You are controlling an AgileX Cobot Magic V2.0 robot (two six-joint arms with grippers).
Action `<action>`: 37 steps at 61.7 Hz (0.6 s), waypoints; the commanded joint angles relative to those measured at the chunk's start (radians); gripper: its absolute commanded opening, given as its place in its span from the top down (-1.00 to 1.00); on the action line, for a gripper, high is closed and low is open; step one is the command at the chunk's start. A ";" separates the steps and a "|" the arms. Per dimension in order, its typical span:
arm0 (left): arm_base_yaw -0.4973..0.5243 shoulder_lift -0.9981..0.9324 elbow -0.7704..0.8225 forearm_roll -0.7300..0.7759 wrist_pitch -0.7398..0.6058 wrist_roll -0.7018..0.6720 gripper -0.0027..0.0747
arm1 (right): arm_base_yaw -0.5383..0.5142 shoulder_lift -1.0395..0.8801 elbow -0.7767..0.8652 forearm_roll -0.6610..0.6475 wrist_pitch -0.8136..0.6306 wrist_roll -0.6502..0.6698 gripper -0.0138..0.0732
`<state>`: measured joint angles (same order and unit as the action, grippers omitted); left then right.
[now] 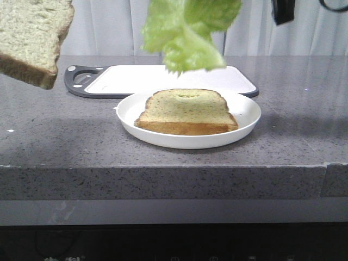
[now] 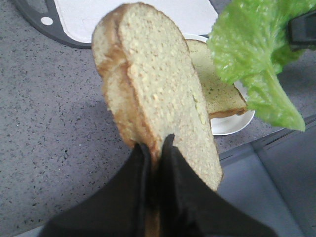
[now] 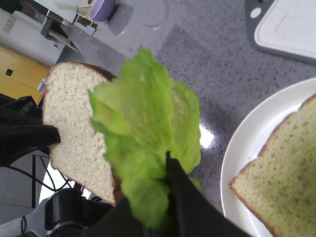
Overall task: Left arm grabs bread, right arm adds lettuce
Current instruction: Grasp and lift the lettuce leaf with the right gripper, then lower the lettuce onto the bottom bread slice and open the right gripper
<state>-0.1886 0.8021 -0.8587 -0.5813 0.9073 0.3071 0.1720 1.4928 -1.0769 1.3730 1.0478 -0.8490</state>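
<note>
Front view: my left claw (image 2: 155, 148) grips the bread (image 1: 32, 38) aloft; my right claw (image 3: 165, 207) pinches the lettuce (image 1: 187, 32) above the counter (image 1: 283, 141).

Front view: low, near tabletop (image 1: 65, 147) edge height, faces forward, plate (image 1: 247, 122) mid-distance.
Left wrist view: sits behind left pincer (image 2: 157, 148), very close to bread (image 2: 163, 94), looks down-forward past it to plate (image 2: 232, 126).
Right wrist view: behind right pincer (image 3: 165, 197), lettuce (image 3: 143, 133) close ahead, tabletop below.
All three views share plate, cutting board (image 1: 163, 76), bread, lettuce.
</note>
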 commanded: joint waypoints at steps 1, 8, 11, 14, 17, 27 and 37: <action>0.003 -0.005 -0.026 -0.036 -0.057 -0.003 0.98 | 0.003 -0.040 0.012 0.108 -0.024 -0.021 0.95; 0.003 -0.005 -0.026 -0.036 -0.057 -0.003 0.98 | 0.003 -0.034 0.058 0.168 -0.062 -0.022 0.95; 0.003 -0.005 -0.026 -0.036 -0.057 -0.003 0.98 | 0.003 -0.021 0.067 0.187 -0.061 -0.022 0.95; 0.003 -0.005 -0.026 -0.036 -0.057 -0.003 0.98 | 0.003 -0.003 0.067 0.202 -0.053 -0.024 0.95; 0.003 -0.005 -0.026 -0.036 -0.057 -0.003 0.98 | 0.003 0.012 0.067 0.220 -0.047 -0.028 0.95; 0.003 -0.005 -0.026 -0.036 -0.057 -0.003 0.98 | 0.003 0.081 0.067 0.274 -0.010 -0.033 0.95; 0.003 -0.005 -0.026 -0.035 -0.057 -0.003 0.98 | 0.003 0.152 0.067 0.306 0.009 -0.048 0.95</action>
<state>-0.1886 0.8021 -0.8587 -0.5799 0.9073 0.3071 0.1748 1.6487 -0.9904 1.5972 0.9963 -0.8787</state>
